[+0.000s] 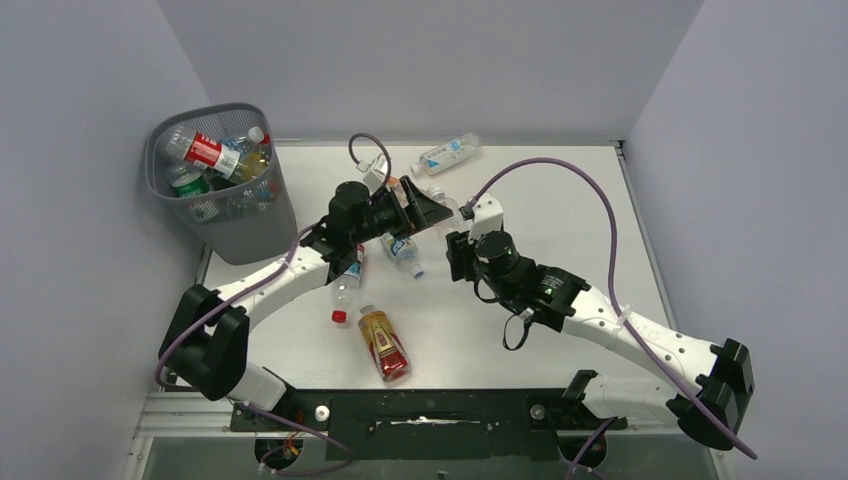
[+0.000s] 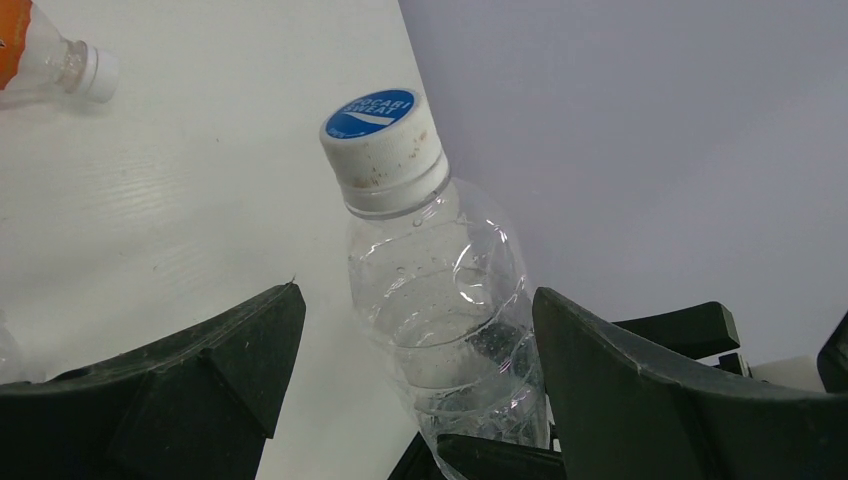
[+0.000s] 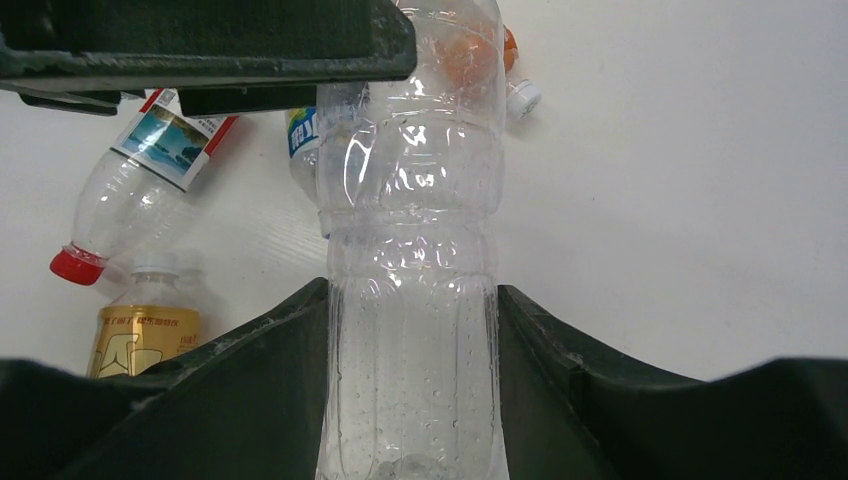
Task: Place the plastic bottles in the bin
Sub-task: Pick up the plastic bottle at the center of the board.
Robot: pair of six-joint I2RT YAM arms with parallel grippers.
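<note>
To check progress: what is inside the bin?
The bin holds several plastic bottles; a red-labelled bottle lies on top. Lower ones are mostly covered.

The only words that can be read are on the white cap (image 2: 385,135) of the clear bottle (image 2: 440,300). A round blue patch on the cap's top carries "POCARI SWEAT" in white capitals above a white swoosh. In the right wrist view, the red-capped bottle (image 3: 140,190) left of the clear bottle has a label with a scenery picture, its print too small to read. A blue label (image 3: 300,130) just behind the clear bottle shows pale letters, cut off and illegible. The amber bottle (image 3: 145,335), also to its left, bears a yellow label with no legible words.
</note>
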